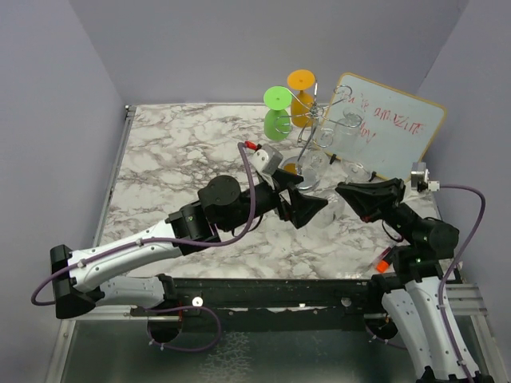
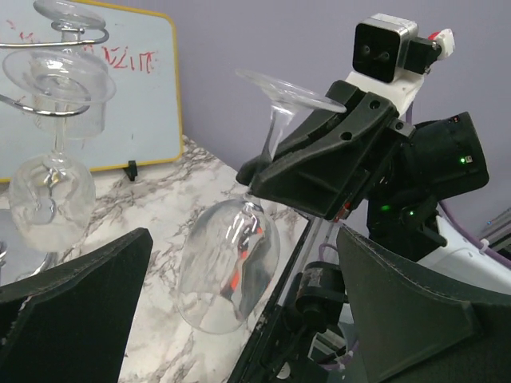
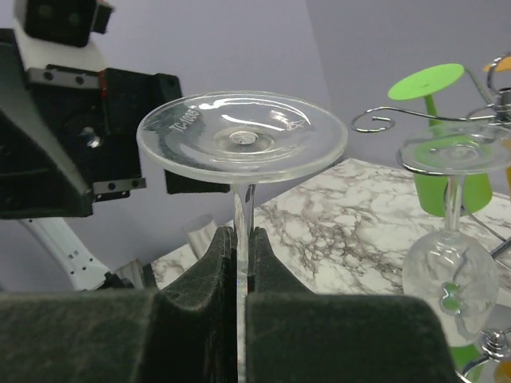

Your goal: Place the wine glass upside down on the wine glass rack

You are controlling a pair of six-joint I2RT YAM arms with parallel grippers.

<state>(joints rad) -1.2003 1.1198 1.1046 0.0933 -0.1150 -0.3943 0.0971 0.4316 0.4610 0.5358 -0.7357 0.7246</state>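
The clear wine glass (image 2: pixel 227 267) is upside down. Its flat round foot is on top and its bowl hangs below. Its stem runs up and down and leans a little. The black right hand (image 3: pixel 242 247) pinches the stem just above the bowl. The black left hand (image 1: pixel 310 203) is spread wide, with the bowl beyond its fingertips and not touching them. The glass is in the air near the shiny chrome wire rack (image 1: pixel 311 120), on the side facing the arms. Another clear glass (image 3: pixel 447 271) hangs upside down from the rack.
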